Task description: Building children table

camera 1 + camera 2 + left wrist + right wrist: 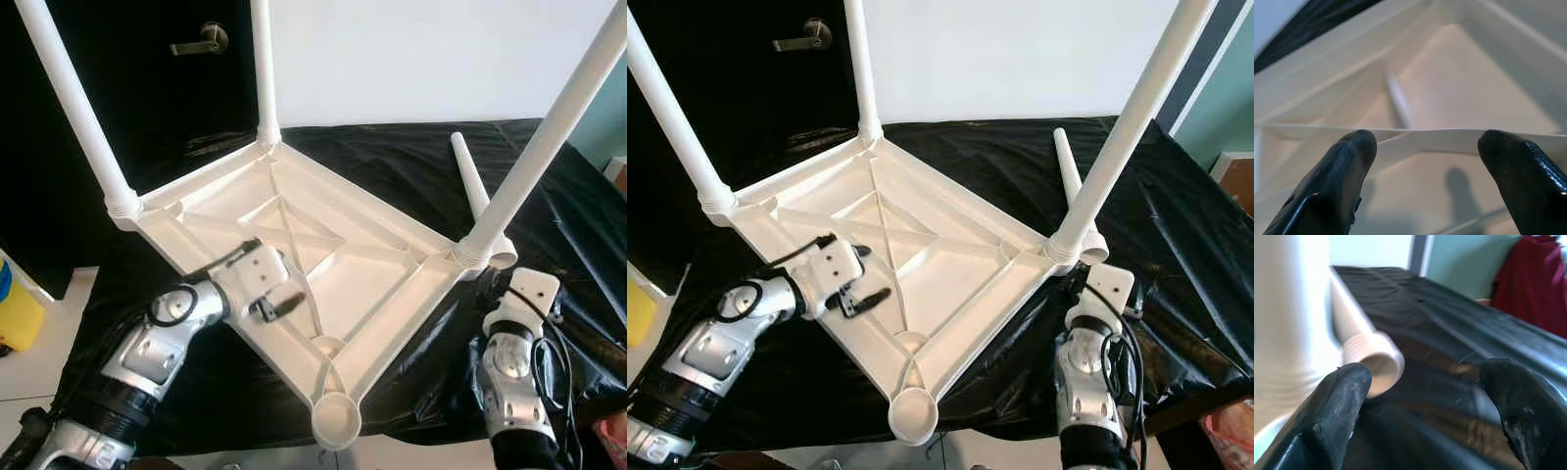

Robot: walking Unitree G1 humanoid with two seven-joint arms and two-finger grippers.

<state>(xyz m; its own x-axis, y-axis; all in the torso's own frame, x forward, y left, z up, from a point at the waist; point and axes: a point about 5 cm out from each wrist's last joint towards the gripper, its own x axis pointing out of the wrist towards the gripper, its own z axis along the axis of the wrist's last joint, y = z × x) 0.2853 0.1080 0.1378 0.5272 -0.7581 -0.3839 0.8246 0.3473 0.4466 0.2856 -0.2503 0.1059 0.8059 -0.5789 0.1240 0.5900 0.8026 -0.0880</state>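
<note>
A white plastic children's table lies upside down on a black-covered surface. Three white legs stand screwed into its corners: left, back and right. The front corner socket holds no leg. A loose fourth leg lies on the black cover behind the right corner, its threaded end showing in the right wrist view. My left gripper is open above a rib on the table's underside. My right gripper is open beside the right corner, its fingers pointing at the loose leg's threaded end.
The black cover drapes over the support's front edge. A dark door with a lever handle stands back left. A yellow container sits on the floor at left. A red cloth hangs far right.
</note>
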